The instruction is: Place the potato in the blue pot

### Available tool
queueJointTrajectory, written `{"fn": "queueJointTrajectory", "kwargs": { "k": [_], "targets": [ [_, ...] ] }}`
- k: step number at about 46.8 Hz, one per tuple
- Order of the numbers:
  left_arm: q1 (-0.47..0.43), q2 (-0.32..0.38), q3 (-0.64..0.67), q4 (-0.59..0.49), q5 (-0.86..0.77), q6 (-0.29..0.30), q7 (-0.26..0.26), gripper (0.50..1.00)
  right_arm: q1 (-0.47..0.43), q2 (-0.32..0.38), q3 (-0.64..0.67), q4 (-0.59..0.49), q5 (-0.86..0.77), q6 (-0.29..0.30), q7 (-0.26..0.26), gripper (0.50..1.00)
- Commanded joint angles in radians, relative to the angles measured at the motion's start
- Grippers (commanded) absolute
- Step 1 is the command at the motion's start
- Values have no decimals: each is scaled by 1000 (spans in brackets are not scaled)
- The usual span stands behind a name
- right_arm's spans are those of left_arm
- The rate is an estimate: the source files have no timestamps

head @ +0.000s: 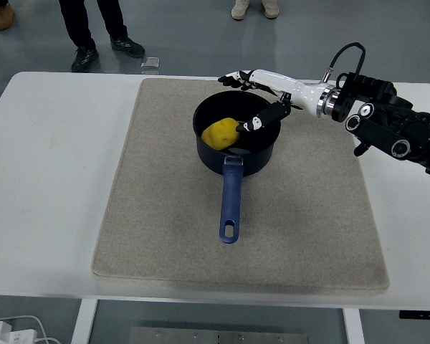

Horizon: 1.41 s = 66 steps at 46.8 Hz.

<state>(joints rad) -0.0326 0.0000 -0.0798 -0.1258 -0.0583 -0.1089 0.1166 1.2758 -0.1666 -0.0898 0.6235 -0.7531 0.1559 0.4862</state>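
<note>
The yellow potato (221,134) lies inside the blue pot (236,154), against its left inner wall. The pot stands on the grey mat, its blue handle (229,204) pointing toward the near edge. My right hand (249,100) is over the pot's far right rim, fingers spread and holding nothing, with the thumb hanging over the pot's opening. The left arm does not show.
The grey mat (165,215) covers the middle of the white table (43,179). People's legs and shoes (93,36) stand on the floor beyond the far edge. A cable and plug lie on the floor at the bottom left (7,331).
</note>
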Motion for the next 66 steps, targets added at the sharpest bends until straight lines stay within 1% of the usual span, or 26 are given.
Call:
{"fn": "queueJointTrajectory", "kwargs": {
  "k": [1,9,15,21,25,29,33,40,47,51,53,58,66],
  "targets": [
    [0,0,0,0,0,0,0,1000,1,-1,1,-7,6,-1,0,928],
    [0,0,0,0,0,0,0,1000,1,-8,10,-31,14,-1,0,928],
    [0,0,0,0,0,0,0,1000,-1,-47,37,-68,34,-1,0,928],
    [0,0,0,0,0,0,0,1000,-41,-60,126,-119,175,14,-1,928],
    [0,0,0,0,0,0,0,1000,-52,-80,137,-151,264,14,-1,928],
    [0,0,0,0,0,0,0,1000,-84,-103,147,-176,360,14,-9,928],
    [0,0,0,0,0,0,0,1000,-104,-126,148,-182,492,14,-55,928],
    [-1,0,0,0,0,0,0,1000,-130,-146,148,-185,730,16,-135,928],
    [0,0,0,0,0,0,0,1000,-136,-154,165,-185,948,14,-270,928],
    [0,0,0,0,0,0,0,1000,-142,-165,217,-185,1064,14,-320,928],
    [0,0,0,0,0,0,0,1000,-153,-166,248,-183,1092,16,-333,928],
    [0,0,0,0,0,0,0,1000,-173,-163,294,-183,1101,16,-330,928],
    [0,0,0,0,0,0,0,1000,-180,-159,303,-183,1103,45,-327,928]
  ]
}}
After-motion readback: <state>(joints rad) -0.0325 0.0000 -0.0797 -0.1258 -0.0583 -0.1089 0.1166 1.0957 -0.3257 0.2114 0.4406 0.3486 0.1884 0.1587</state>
